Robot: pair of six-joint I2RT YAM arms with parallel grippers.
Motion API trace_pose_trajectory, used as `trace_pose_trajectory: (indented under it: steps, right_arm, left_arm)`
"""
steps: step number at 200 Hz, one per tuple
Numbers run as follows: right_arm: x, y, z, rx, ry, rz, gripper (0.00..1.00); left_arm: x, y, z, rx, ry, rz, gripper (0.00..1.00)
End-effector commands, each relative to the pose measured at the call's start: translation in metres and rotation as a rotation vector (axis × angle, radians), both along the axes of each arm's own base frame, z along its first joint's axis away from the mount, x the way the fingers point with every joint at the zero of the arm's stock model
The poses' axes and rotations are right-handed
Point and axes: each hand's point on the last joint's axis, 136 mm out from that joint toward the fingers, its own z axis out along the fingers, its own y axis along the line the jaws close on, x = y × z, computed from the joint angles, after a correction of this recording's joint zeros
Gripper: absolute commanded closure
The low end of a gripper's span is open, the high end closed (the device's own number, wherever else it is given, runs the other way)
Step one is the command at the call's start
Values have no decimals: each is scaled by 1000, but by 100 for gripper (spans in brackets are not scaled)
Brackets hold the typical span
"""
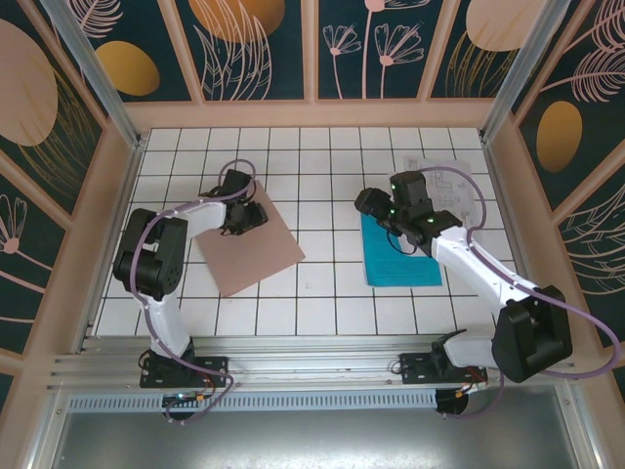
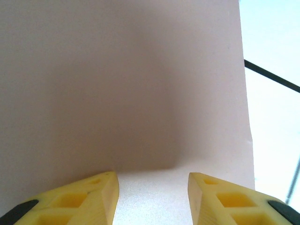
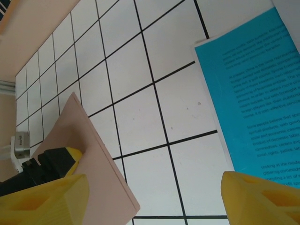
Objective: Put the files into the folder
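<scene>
l tool point(image 2: 152, 182) was part open down at the brown folder point(image 2: 117, 84), r tool point(image 3: 154, 187) wide, by the teal sheet point(image 3: 258, 93) on the bench point(image 3: 136, 122).

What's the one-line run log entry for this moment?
left tool part open down at folder | right tool open near teal sheet | teal sheet not yet in folder

**What stays hidden or cut off**

In the top view the left arm point(image 1: 242, 210) covers the folder's point(image 1: 249, 252) left corner. The right arm point(image 1: 469, 264) hides the teal sheet's point(image 1: 400, 269) far right corner and part of the white sheets point(image 1: 444, 176) near the table's point(image 1: 322, 293) far right corner; their print is too small to read. The left wrist view cuts the folder at its top and left edges, and the fingers point(image 2: 79, 201) at the bottom. The right wrist view cuts the teal sheet at its right edge, and the text on it is too blurred to read.
</scene>
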Motion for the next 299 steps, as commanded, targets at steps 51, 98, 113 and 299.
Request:
trace_pose_trajectory:
  steps: [51,98,113,299]
  right_arm:
    - [-9,-6,-19,41,61,-19,25]
    - [-13,-6,-27,65,86,-23,25]
    - [-14,-5,-29,69,91,-20,25]
    - [8,30,-66,84,180,80,27]
  left_arm:
    - [-17,-103,-17,-114,82,-256,52]
    - [-18,-147,-18,-108,90,-376,50]
    - [-13,-147,-9,-66,61,-375,48]
    - [-162,-101,-3,-196,337,-100,41]
